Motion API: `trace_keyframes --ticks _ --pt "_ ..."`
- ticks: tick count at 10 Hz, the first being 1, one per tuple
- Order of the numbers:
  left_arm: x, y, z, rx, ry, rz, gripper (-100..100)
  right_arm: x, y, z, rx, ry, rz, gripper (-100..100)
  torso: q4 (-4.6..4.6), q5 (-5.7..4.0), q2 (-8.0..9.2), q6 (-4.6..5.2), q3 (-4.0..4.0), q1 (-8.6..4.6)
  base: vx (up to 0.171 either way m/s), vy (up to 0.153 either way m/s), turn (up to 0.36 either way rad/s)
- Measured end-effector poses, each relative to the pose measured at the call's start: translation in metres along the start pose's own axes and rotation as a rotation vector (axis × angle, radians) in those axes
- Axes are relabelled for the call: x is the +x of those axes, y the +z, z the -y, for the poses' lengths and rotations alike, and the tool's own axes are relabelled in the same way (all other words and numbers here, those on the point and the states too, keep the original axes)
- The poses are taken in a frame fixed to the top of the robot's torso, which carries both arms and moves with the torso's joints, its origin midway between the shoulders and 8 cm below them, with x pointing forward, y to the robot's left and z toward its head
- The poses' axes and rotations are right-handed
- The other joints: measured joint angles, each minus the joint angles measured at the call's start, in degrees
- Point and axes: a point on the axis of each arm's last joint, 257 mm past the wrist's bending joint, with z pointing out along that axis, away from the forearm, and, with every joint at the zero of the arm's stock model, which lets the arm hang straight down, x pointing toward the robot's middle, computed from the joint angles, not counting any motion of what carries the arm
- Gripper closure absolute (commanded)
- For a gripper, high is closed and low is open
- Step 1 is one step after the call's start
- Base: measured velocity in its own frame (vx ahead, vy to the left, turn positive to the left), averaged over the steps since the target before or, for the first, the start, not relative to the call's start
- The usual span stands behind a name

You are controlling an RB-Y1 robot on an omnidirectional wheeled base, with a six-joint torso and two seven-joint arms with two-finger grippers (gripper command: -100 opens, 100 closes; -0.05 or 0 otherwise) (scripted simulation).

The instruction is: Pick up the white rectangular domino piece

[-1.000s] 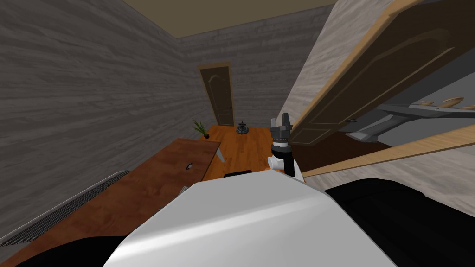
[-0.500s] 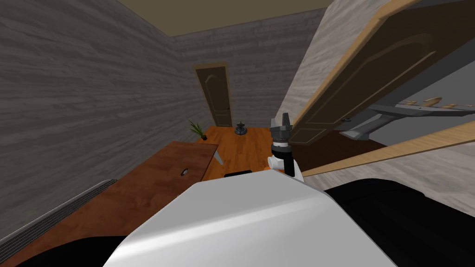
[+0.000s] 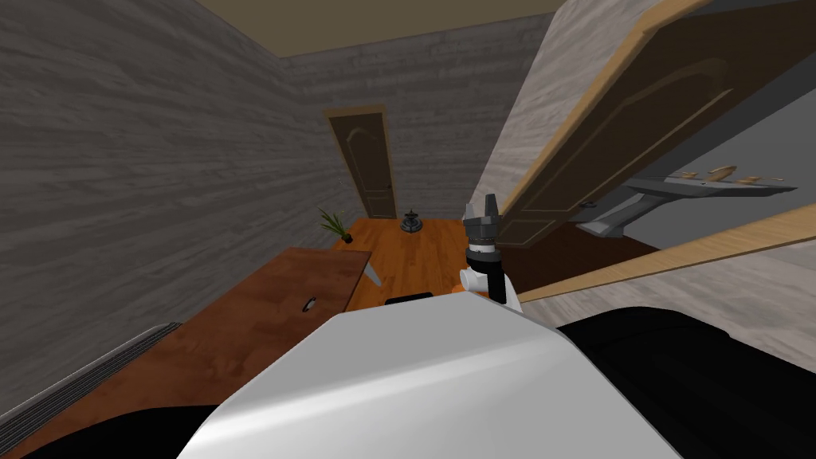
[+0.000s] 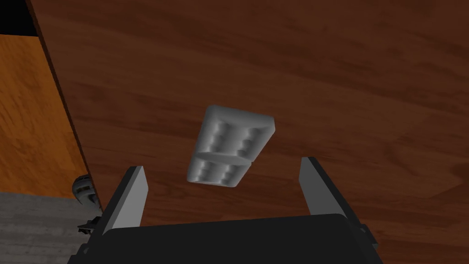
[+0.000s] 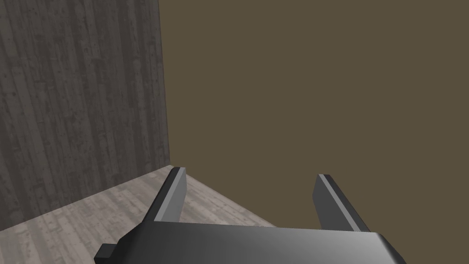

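Approach step: the left end effector [image 4: 223, 166], spread wide, hovers above the pale grey domino [image 4: 231, 146] lying flat on the brown counter [image 4: 366, 91], and likely must next lower and close; the right end effector [image 3: 484, 209] is raised, also wide.

Domino [image 4: 231, 146]: pale grey, smooth, matt w/ soft sheen, ribbed pips; material n/d. Table [image 4: 320, 68]: dark red-brown wood grain, smooth, low gloss. Floor [image 4: 32, 114]: orange wood, smooth, satin. Walls [image 3: 119, 159]: grey plank texture, rough-looking, matt. Far door [image 3: 366, 163]: brown wood, matt.
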Motion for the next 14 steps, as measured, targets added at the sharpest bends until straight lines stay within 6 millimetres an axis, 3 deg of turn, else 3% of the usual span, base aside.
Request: trace_keyframes --ticks 2,4,7,14 --pt "0.035 -0.011 -0.022 -0.039 0.018 -0.093 -100 0.0 0.0 0.0 0.0 0.0 0.0 0 -0.04 -0.02 -0.17 0.0 -0.1 -0.13 0.091 -0.047 -0.097" --pt "0.044 -0.016 -0.023 -0.047 0.032 -0.121 -100 0.0 0.0 0.0 0.0 0.0 0.0 0 0.01 -0.01 0.11 -0.05 0.05 0.02 0.041 -0.012 -0.107" --pt "0.077 -0.03 -0.036 -0.073 0.056 -0.218 -100 0.0 0.0 0.0 0.0 0.0 0.0 0 0.0 -0.01 0.03 -0.02 0.01 -0.01 0.052 -0.016 -0.083" --pt "0.119 -0.041 -0.04 -0.076 0.094 -0.332 -100 0.0 0.0 0.0 0.0 0.0 0.0 0 0.03 -0.02 0.14 -0.02 0.08 -0.06 0.027 -0.017 -0.091"
